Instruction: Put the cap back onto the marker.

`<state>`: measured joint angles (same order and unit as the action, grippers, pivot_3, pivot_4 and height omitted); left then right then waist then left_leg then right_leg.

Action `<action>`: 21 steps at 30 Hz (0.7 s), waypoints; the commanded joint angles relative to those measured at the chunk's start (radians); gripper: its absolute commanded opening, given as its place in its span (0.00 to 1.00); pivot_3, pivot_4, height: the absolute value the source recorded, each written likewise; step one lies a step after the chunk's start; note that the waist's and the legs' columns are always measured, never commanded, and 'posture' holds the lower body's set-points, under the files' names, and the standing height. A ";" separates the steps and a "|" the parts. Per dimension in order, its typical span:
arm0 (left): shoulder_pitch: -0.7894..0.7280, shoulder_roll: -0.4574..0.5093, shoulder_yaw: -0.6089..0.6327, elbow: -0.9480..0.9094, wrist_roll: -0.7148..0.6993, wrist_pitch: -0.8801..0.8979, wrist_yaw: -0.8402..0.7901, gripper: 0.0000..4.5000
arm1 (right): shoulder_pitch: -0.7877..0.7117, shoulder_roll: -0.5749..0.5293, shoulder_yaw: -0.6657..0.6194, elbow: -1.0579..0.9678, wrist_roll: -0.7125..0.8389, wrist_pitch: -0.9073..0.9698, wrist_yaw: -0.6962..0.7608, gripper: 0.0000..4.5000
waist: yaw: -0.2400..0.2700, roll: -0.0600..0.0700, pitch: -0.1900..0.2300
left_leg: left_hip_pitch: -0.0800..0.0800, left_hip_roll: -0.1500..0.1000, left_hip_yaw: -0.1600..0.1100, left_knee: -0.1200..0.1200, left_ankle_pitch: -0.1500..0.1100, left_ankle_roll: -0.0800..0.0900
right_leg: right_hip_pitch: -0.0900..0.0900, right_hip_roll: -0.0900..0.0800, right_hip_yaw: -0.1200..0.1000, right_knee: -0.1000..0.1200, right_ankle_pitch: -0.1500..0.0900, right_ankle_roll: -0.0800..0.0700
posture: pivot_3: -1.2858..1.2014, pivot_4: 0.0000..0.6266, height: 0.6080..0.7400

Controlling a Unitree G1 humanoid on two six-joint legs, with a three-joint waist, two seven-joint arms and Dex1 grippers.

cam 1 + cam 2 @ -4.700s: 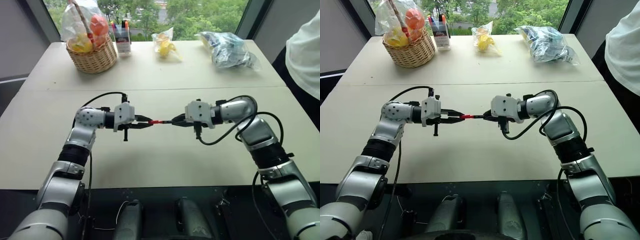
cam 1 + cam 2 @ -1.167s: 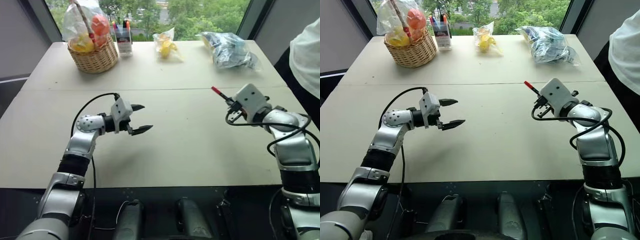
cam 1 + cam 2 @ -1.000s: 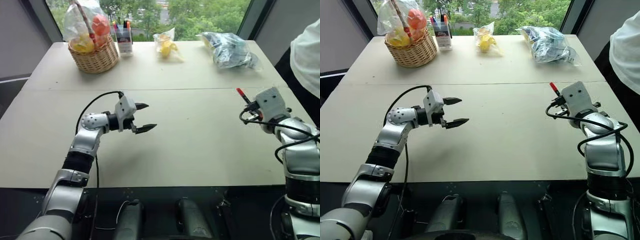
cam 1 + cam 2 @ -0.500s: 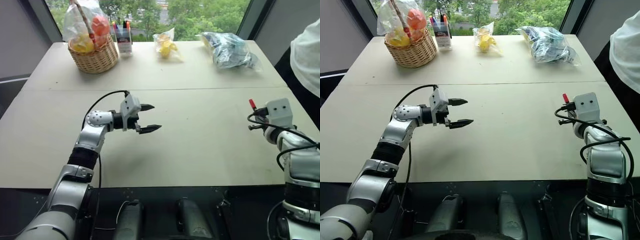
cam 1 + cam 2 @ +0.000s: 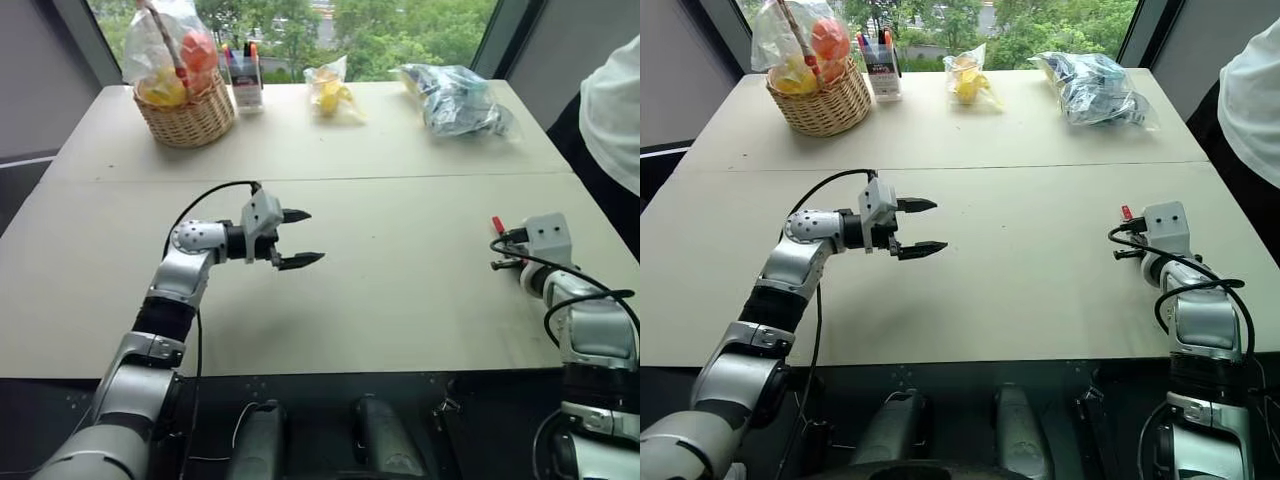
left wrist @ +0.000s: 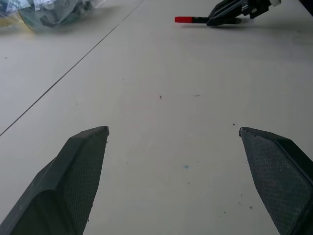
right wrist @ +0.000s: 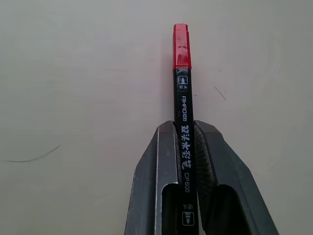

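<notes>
My right gripper (image 7: 183, 125) is shut on the marker (image 7: 184, 105), a slim dark body with white print. The red cap (image 7: 181, 46) sits on the marker's far end, past the fingertips. The marker lies low over the pale table (image 5: 400, 280) near its right side, and its red end (image 5: 497, 224) pokes out beside the right wrist. My left gripper (image 5: 314, 237) hovers over the table's middle left, open and empty, pointing toward the right gripper (image 6: 222, 12).
At the table's far edge stand a wicker basket (image 5: 190, 115) with bagged fruit, a pen holder (image 5: 246, 75), a small bag of yellow things (image 5: 330, 90) and a clear bag (image 5: 455, 95). A person's white sleeve (image 5: 612, 110) is at the right edge.
The two grippers, which met at mid-table earlier, have parted. Over the last second my right gripper sank toward the table with the marker. The left gripper stayed put, open.
</notes>
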<state>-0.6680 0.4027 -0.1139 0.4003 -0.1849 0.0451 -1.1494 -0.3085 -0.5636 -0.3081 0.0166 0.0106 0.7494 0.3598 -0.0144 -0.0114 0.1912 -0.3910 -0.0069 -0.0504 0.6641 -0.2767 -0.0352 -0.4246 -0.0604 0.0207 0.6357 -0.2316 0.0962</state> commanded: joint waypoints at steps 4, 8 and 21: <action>0.003 0.017 0.000 -0.046 -0.013 0.007 -0.012 1.00 | -0.013 -0.028 0.001 -0.004 0.022 -0.026 0.001 0.73 | 0.000 0.000 0.000 | 0.000 0.000 0.000 0.000 0.000 0.000 | 0.000 0.000 0.000 0.000 0.000 0.000 | 0.52 0.24 1.00; -0.004 0.016 -0.005 -0.039 -0.013 0.000 -0.026 1.00 | 0.002 -0.055 0.003 -0.038 0.031 -0.009 0.020 0.98 | 0.000 0.000 0.000 | 0.000 0.000 0.000 0.000 0.000 0.000 | 0.000 0.000 0.000 0.000 0.000 0.000 | 0.52 0.24 1.00; -0.067 -0.009 -0.017 0.027 -0.016 -0.027 -0.065 1.00 | 0.247 -0.398 -0.140 -0.598 0.200 0.144 0.370 0.98 | 0.003 0.000 -0.001 | 0.000 0.000 -0.001 0.001 0.000 0.000 | 0.002 0.000 -0.001 -0.002 0.000 0.000 | 0.52 0.24 1.00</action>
<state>-0.7138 0.3945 -0.1362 0.4302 -0.1873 0.0386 -1.2093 -0.0844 -0.9288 -0.3857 -0.5133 0.1817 0.8765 0.6821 -0.0115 -0.0110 0.1906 -0.3907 -0.0067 -0.0515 0.6649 -0.2768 -0.0351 -0.4221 -0.0601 0.0199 0.6339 -0.2318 0.0964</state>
